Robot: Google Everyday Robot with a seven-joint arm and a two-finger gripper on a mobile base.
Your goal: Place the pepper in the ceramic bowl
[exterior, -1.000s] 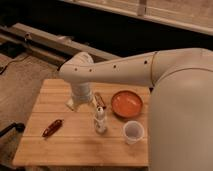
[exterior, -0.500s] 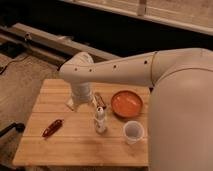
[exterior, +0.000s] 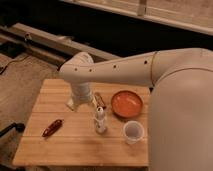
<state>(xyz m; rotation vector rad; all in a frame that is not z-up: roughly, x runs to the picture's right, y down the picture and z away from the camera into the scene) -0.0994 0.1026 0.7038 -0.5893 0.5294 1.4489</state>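
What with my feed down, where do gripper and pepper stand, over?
Gripper low over table middle, between pepper and ceramic bowl. Pepper lying on table, untouched. Bowl empty. Cup beside bowl, not blocking.

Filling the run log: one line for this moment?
gripper at table centre | pepper lying apart, image-left | bowl empty

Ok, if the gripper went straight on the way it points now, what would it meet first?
Probably the wooden table: the gripper points down over its middle, with the pepper, the ceramic bowl and the white cup all off to the sides. Its height is hard to judge.
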